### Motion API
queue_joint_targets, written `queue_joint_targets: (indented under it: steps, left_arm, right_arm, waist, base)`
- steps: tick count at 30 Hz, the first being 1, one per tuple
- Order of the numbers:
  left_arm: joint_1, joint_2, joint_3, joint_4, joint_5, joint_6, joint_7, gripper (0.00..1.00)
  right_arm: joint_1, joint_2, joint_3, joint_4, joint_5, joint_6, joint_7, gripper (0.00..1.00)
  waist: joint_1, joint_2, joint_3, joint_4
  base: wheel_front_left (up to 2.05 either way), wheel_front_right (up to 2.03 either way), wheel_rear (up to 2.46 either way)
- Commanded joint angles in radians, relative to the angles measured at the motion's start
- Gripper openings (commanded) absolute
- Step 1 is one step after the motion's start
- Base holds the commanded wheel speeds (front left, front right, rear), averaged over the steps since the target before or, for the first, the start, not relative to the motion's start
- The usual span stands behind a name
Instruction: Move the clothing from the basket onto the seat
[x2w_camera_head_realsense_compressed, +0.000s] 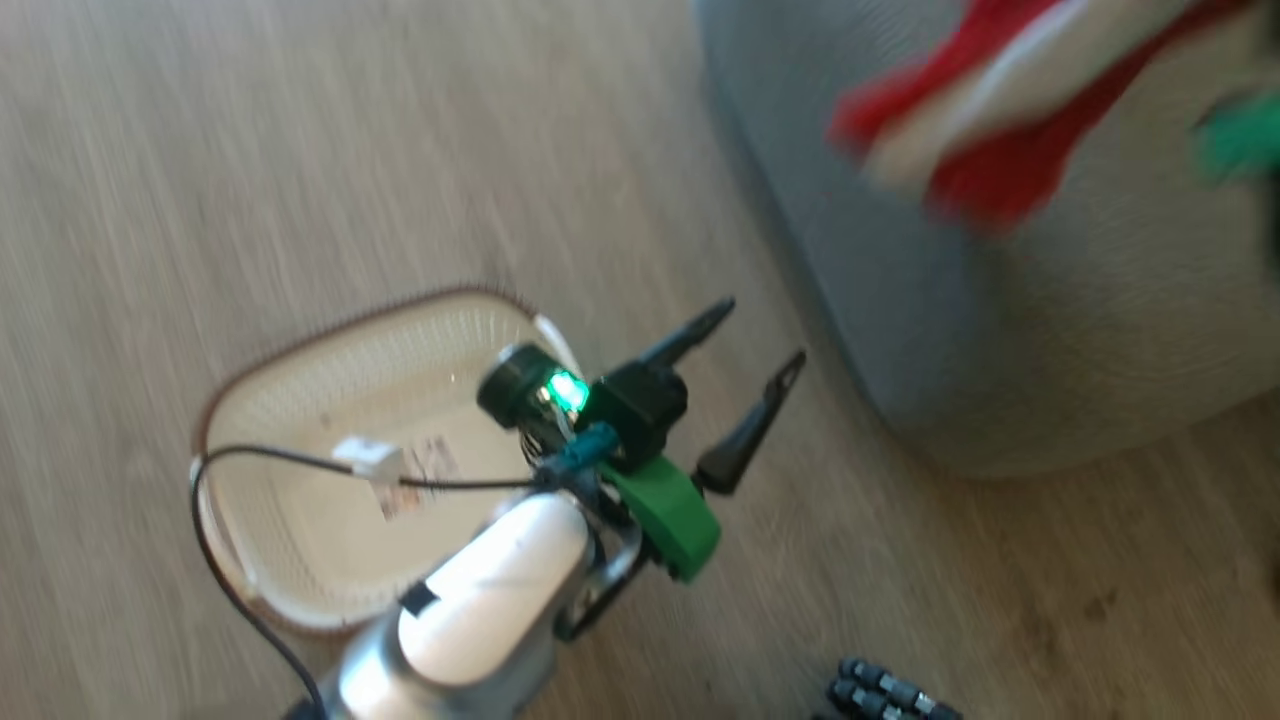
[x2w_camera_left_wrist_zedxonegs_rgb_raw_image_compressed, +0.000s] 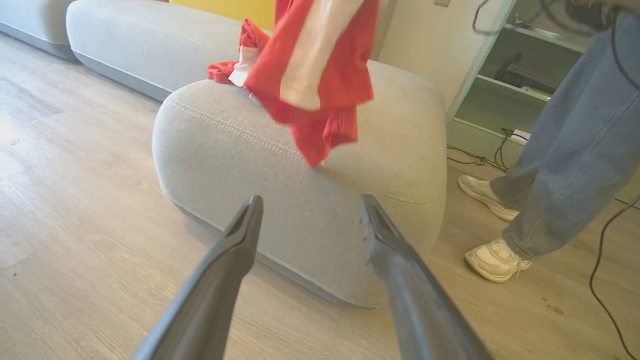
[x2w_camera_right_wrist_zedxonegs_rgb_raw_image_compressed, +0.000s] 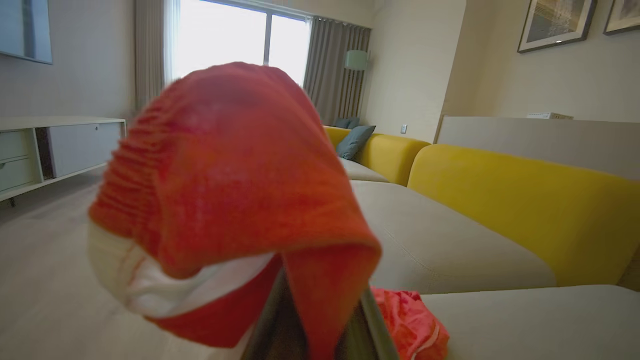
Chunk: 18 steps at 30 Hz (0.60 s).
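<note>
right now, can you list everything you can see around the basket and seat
clothing: two pieces, red and white, one hanging above the seat, one lying on it
basket: one, cream with brown rim, on the floor, no clothing inside
seat: one, grey, near the basket
sofa backs: two, yellow, behind the grey cushions
floor: one, pale wood, under everything
person: one, blue jeans and white shoes, standing by the seat
left gripper: one, dark, jaws open and empty, facing the seat
right gripper: one, dark, jaws shut on the hanging clothing
</note>
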Motion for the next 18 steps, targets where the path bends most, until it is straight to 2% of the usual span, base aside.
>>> queue_joint_targets:
  steps: [1, 5, 9, 12, 15, 18]
  left_arm:
    - [-0.042, 0.010, 0.033, -0.024, 0.017, 0.010, -0.013, 1.00]
    - [-0.089, 0.041, 0.037, -0.037, 0.049, 0.018, -0.009, 1.00]
    - [-0.141, 0.066, 0.045, -0.063, 0.085, 0.033, -0.006, 1.00]
    - [-0.183, 0.074, 0.060, -0.083, 0.100, 0.047, -0.005, 1.00]
    - [-0.222, 0.081, 0.079, -0.106, 0.110, 0.061, -0.004, 1.00]
    - [-0.248, 0.091, 0.091, -0.115, 0.116, 0.067, -0.002, 1.00]
  right_arm:
    - [-0.095, -0.032, -0.022, 0.003, 0.004, 0.000, -0.002, 0.00]
    - [-0.361, -0.101, -0.174, 0.141, -0.027, 0.000, 0.036, 0.00]
    - [-0.610, -0.173, -0.343, 0.255, -0.146, 0.000, 0.059, 0.00]
    - [-0.746, -0.227, -0.421, 0.306, -0.241, 0.000, 0.070, 0.00]
    - [-0.813, -0.256, -0.508, 0.358, -0.319, 0.000, 0.066, 0.00]
    - [-0.788, -0.256, -0.594, 0.428, -0.404, 0.000, 0.043, 0.00]
  waist:
    - [-0.0003, 0.0000, 0.145, 0.070]
    - [-0.0003, 0.0000, 0.255, 0.121]
    - [-0.0003, 0.0000, 0.370, 0.179]
    - [-0.0003, 0.0000, 0.458, 0.218]
    - [-0.0003, 0.0000, 0.539, 0.239]
    - [-0.0003, 0.0000, 0.601, 0.254]
  base:
    - [0.00, 0.00, 0.00]
    - [0.00, 0.00, 0.00]
    - [0.00, 0.00, 0.00]
    - [0.00, 0.00, 0.00]
    - [0.00, 0.00, 0.00]
    - [0.00, 0.00, 0.00]
